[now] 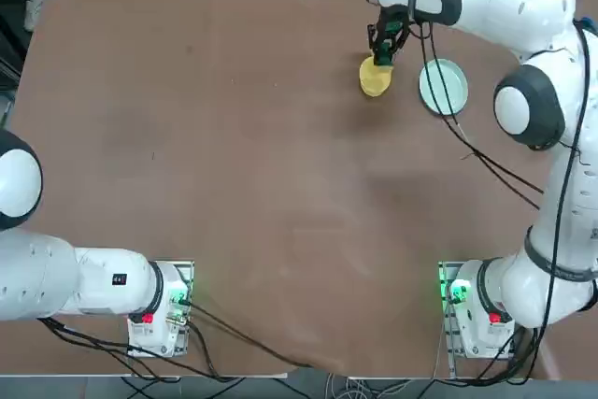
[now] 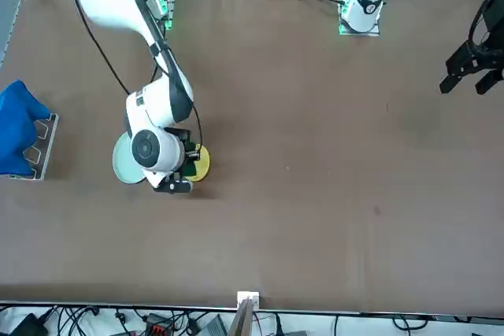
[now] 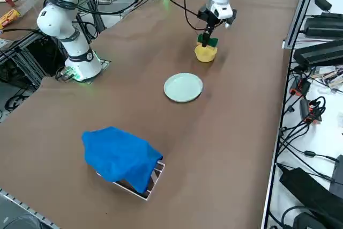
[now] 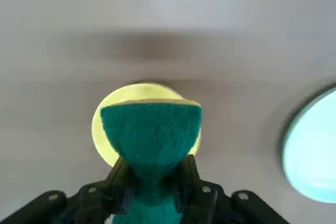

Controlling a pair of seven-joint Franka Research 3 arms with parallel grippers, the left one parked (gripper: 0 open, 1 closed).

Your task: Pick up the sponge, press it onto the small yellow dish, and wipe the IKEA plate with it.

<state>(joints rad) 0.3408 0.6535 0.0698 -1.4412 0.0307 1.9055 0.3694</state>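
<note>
Sponge [image 4: 152, 135], unlettered green, is pinched by right gripper [image 4: 155, 182] above yellow dish [image 4: 134, 93].

We see the R gripper [image 3: 209, 31] w/ the green side of the sponge [image 3: 207, 41] at the yellow dish [image 3: 206, 53], pale mint plate [image 3: 183, 87] nearby on the brown table [image 3: 236, 132], apart from the dish; blue cloth [image 3: 122, 156] draped over a white rack [image 3: 151, 183], black cables & gear [image 3: 316, 197] on the white surface beyond the table edge
</note>
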